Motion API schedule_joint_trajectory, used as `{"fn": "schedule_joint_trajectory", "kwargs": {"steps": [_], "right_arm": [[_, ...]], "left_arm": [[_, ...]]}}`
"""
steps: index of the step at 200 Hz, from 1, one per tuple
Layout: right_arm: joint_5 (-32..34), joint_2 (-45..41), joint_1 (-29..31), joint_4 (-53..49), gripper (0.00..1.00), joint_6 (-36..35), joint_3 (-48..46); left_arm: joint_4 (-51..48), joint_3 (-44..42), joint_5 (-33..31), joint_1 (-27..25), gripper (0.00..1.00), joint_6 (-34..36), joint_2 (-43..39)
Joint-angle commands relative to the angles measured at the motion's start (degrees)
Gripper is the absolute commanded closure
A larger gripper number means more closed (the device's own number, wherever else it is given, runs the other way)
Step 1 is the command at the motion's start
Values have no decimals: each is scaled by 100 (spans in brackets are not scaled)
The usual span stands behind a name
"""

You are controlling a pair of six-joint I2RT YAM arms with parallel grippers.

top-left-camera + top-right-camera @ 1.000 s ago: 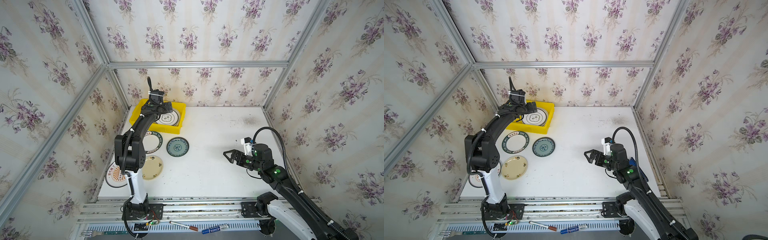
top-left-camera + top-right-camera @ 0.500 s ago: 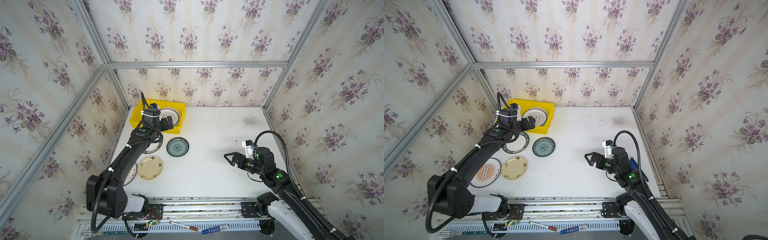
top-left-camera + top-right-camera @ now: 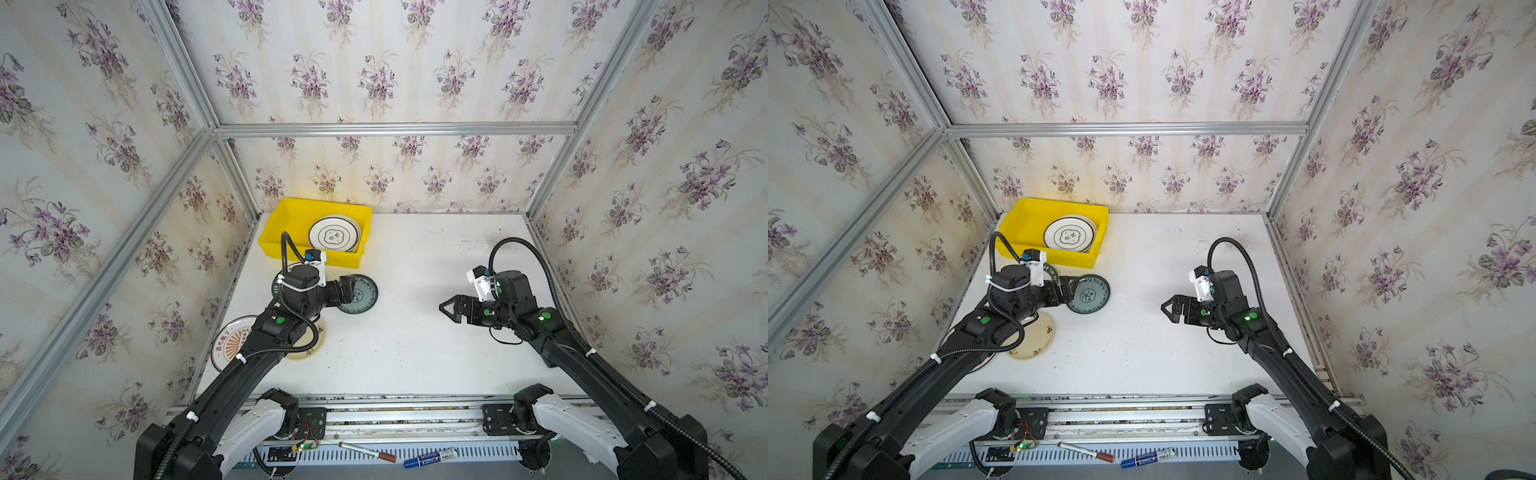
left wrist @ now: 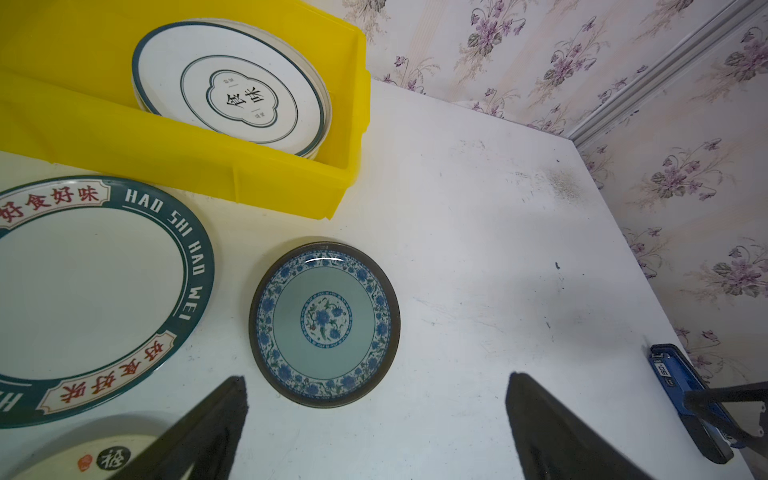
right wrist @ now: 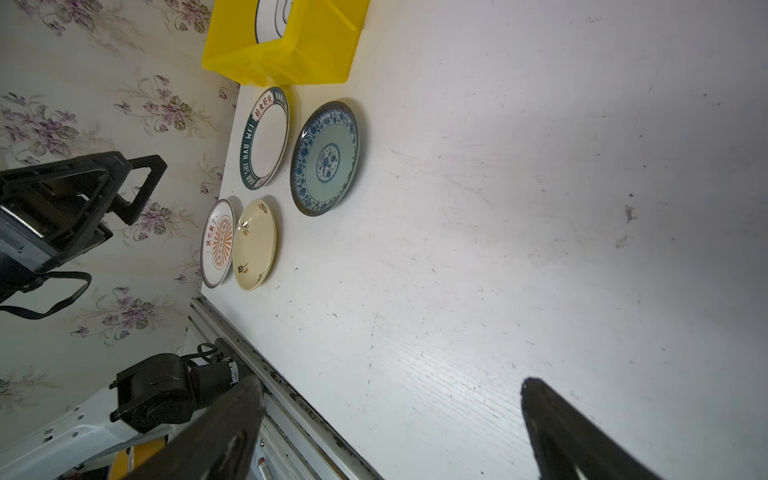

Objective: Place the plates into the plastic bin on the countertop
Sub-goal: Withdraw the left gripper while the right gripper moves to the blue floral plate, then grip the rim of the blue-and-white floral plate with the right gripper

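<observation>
The yellow plastic bin [image 3: 276, 246] stands at the countertop's [image 3: 415, 332] back left, with a stack of white green-rimmed plates [image 3: 334, 236] in its right half. In front of it lie a teal patterned plate [image 4: 324, 324], a green-banded plate [image 4: 95, 299], a cream plate [image 5: 254, 244] and an orange sunburst plate [image 5: 217, 243]. My left gripper [image 3: 351, 286] hovers open at the teal plate's left edge, holding nothing. Over bare countertop on the right, my right gripper [image 3: 446, 307] is open and empty. In both top views my left arm hides most of the green-banded plate.
Flowered walls with aluminium rails close in the countertop on three sides. A metal rail [image 3: 395, 415] runs along the front edge, and two pens [image 3: 430, 457] lie below it. Dark scuffs [image 3: 490, 239] mark the back right of the countertop.
My left arm has swung back from over the bin, so its gripper now sits by the teal plate. The right gripper has barely shifted. Both stayed open.
</observation>
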Motion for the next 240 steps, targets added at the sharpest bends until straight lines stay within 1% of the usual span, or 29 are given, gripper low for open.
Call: {"fn": "schedule_joint_trajectory", "kwargs": {"steps": [1, 23, 39, 66, 86, 107, 130, 144, 163, 180, 196, 203, 207, 240], "right_arm": [[89, 228, 31, -152, 1, -293, 174], [147, 556, 70, 151, 1, -242, 209], [278, 837, 223, 379, 1, -135, 285], [646, 1368, 608, 584, 1, -120, 564], [916, 1757, 840, 772, 1, -32, 719], [1077, 2240, 900, 1107, 0, 254, 807], [1312, 2797, 912, 1014, 0, 262, 1167], [1333, 2885, 936, 1534, 0, 407, 1048], [1086, 2884, 949, 2622, 0, 797, 625], [548, 2965, 969, 4064, 0, 1217, 188], [422, 3201, 1008, 5012, 1, 1646, -21], [388, 3354, 1015, 5212, 1, 1717, 4], [372, 3442, 1228, 5283, 1, 1733, 38], [563, 4103, 1570, 5395, 3, 1716, 425]], "left_arm": [[372, -334, -20, -84, 0, -124, -197], [736, -620, 334, -136, 0, -40, -214], [825, -672, 454, -237, 0, -52, -137], [863, -735, 224, -426, 0, 5, 86], [997, -858, 201, -473, 0, 45, 252], [1047, -935, 40, -473, 0, 218, 397], [1107, -935, 8, -469, 0, 221, 481], [1195, -951, 65, -472, 0, 182, 561], [1281, -967, 111, -473, 0, 173, 722], [1326, -962, 143, -473, 0, 175, 854], [1366, -962, 210, -473, 0, 131, 938], [1378, -962, 232, -473, 0, 120, 959], [1392, -962, 243, -473, 0, 111, 964], [1439, -997, 241, -473, 0, 86, 966]]}}
